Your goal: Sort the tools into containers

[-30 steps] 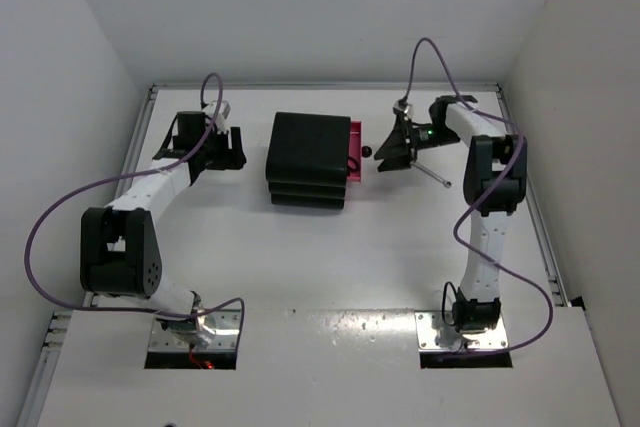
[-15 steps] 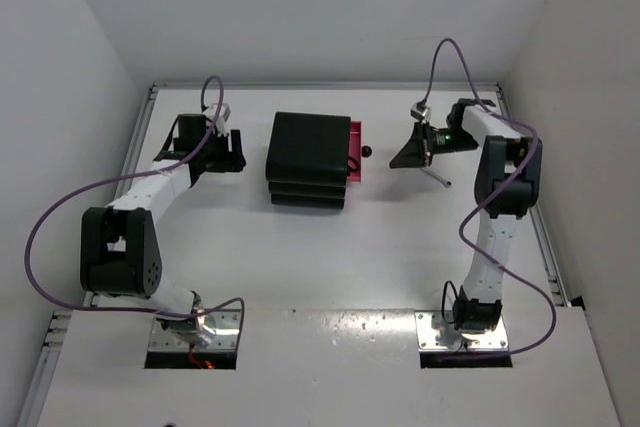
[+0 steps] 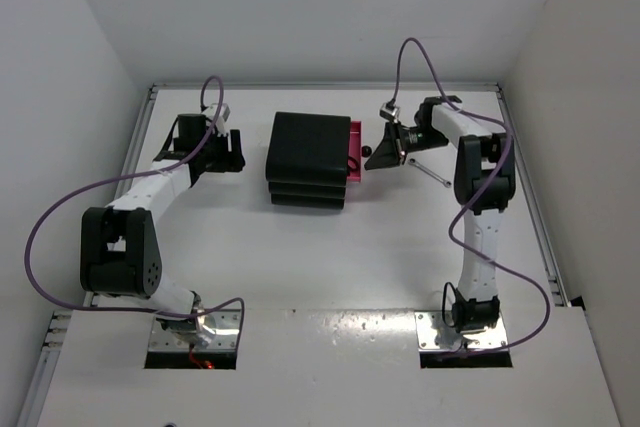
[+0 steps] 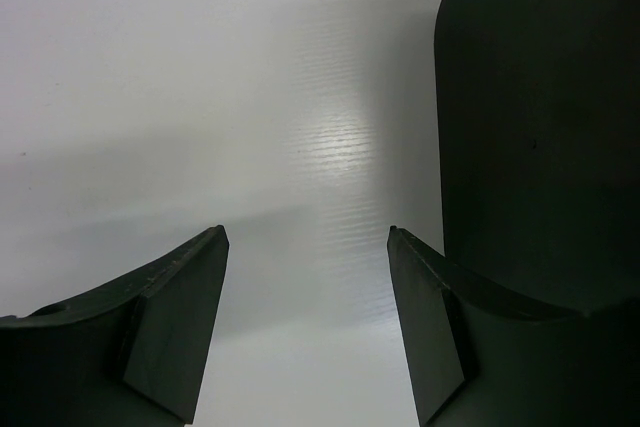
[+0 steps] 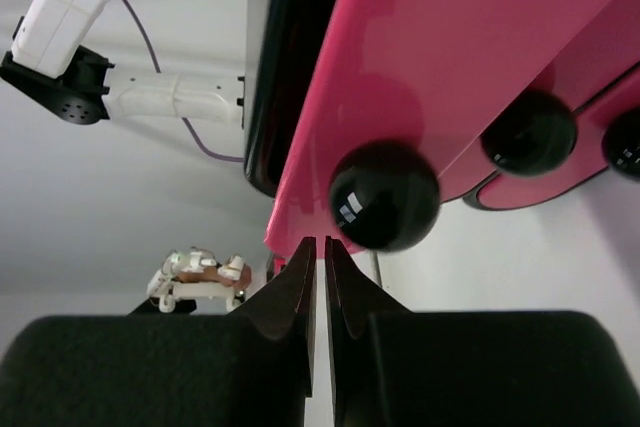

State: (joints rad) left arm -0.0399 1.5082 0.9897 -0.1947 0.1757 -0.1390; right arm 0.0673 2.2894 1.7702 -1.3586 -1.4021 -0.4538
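The right pincer (image 5: 320,244) is pressed together and empty, just beside the black knob (image 5: 385,195) of the top drawer (image 5: 480,37), which stands slightly out of the drawer unit (image 3: 308,157). Probably it is about to push this drawer shut, so the next move needs a straight push. The left pincer (image 4: 305,237) stands apart and empty beside the unit. A slim wrench (image 3: 430,173) lies unsorted on the desk (image 3: 300,257).

A black boxy unit of three stacked drawers (image 3: 308,159) sits at the far middle of the table, its magenta-pink fronts (image 5: 470,57) and round black knobs (image 5: 384,196) facing right. The top drawer (image 3: 353,152) juts out slightly. A slim silver tool (image 3: 428,172) lies flat to its right.
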